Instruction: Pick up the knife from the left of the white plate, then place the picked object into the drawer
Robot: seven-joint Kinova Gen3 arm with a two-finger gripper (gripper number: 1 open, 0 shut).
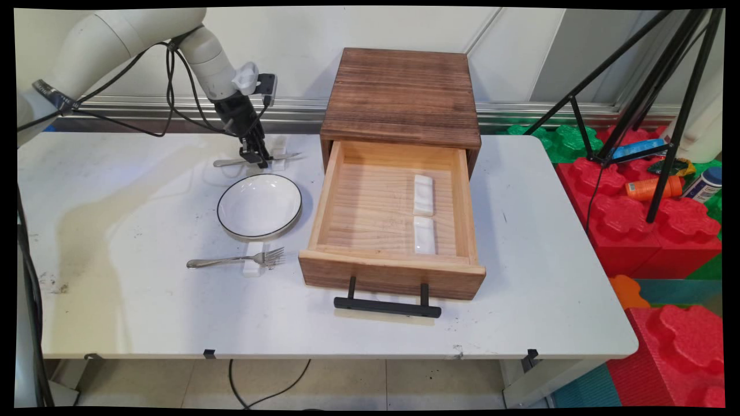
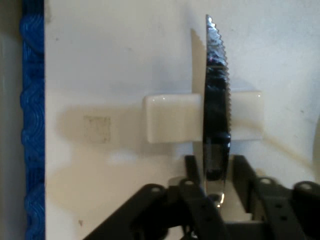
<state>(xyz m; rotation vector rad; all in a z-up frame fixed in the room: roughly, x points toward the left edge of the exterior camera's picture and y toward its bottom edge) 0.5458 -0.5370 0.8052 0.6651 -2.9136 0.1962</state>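
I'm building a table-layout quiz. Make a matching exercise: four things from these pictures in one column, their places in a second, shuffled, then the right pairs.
Things:
1. knife
2. fork
3. plate
4. two white rests

Places:
A. inside the open drawer
B. between the two utensils, left of the drawer
C. on a rest near the table's front, below the plate
D. on a rest toward the wall, between the fingers of the gripper

Pairs: 1-D, 2-C, 3-B, 4-A
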